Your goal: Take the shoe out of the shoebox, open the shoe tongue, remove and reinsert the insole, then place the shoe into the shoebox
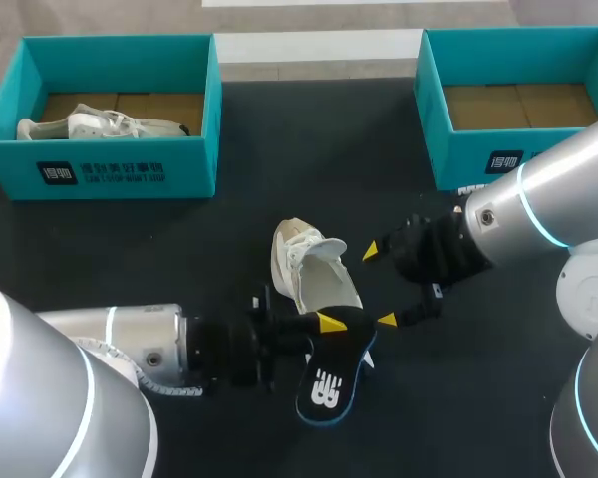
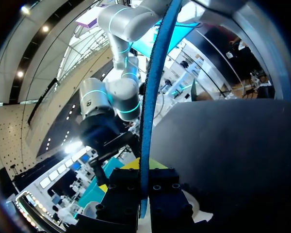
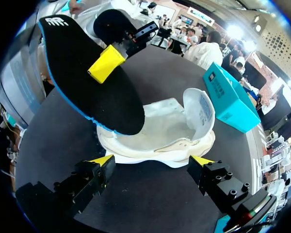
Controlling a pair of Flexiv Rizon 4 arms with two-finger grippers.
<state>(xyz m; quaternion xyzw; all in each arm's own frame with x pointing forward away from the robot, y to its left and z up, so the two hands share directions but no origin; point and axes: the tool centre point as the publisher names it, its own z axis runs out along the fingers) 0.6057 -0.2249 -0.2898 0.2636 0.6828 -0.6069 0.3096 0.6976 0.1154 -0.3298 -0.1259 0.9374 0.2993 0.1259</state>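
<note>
The black surface [image 1: 130, 259] carries two teal shoeboxes: the left shoebox [image 1: 120, 169] at its back left corner, with a second shoe [image 1: 100, 124] inside, and the right shoebox [image 1: 468, 149] at its back right corner. The white shoe [image 1: 314, 274] lies near the surface's middle, tongue lifted. The black, blue-edged insole [image 1: 334, 383] is clamped between the left fingers [image 1: 329, 321], toward the front edge. The right fingers [image 1: 371, 250] are spread wide beside the shoe, holding nothing.

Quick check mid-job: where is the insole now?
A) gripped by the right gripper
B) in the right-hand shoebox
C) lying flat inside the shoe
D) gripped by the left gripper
D: the left gripper is shut on the insole, one end of which lies over the shoe, while the right gripper stands open and holds nothing.
</note>
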